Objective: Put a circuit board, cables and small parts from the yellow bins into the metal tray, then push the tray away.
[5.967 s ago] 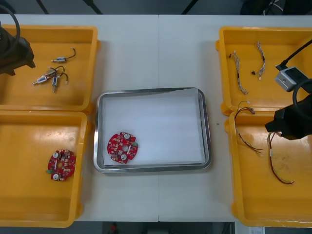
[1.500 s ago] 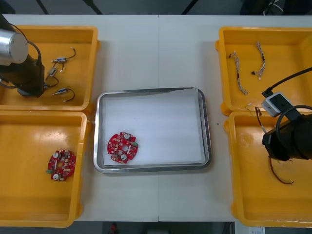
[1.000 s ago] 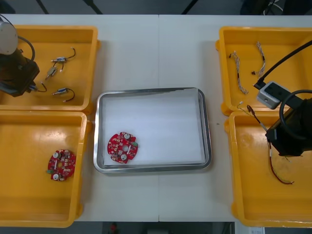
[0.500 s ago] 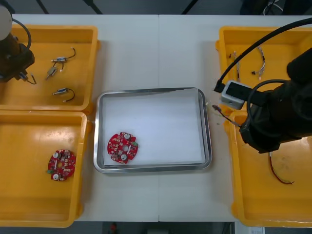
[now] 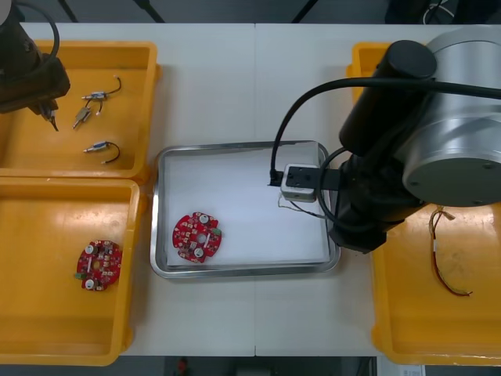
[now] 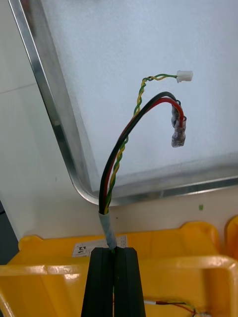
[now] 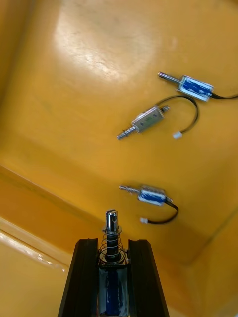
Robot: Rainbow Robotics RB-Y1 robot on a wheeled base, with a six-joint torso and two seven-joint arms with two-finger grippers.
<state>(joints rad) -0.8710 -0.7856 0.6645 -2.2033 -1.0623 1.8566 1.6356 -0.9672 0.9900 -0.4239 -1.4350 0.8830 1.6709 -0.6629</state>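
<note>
Your light counter [image 5: 235, 94] carries yellow bins at both sides and the metal tray [image 5: 243, 270] between them, white inside. One red circuit board [image 5: 196, 236] lies in the tray's near left corner. A second board [image 5: 99, 265] sits in the near left bin [image 5: 47, 329].

Your right pincer [image 6: 114, 251] is clamped tight on a cable bundle [image 6: 126, 143] of black, red and twisted yellow-green strands. The bundle rises from between the fingers and arcs over the tray's rounded corner, its white plug and sleeved ends above the white floor. You cannot tell whether they touch it. In the front view the right arm [image 5: 423, 133] covers the tray's right edge, with a thin loop of wire beside it.

Your left pincer [image 7: 113, 245] hangs over the far left bin [image 5: 133, 78], its fingers apart by the width of a small metal part [image 7: 112, 230] with a spring, gripped between them. Three loose metal parts [image 7: 148, 120] lie on the bin floor beyond it. The front view places them to the right of the left arm [image 5: 31, 70].

A red and yellow cable [image 5: 442, 262] lies in the near right bin [image 5: 407, 337].
</note>
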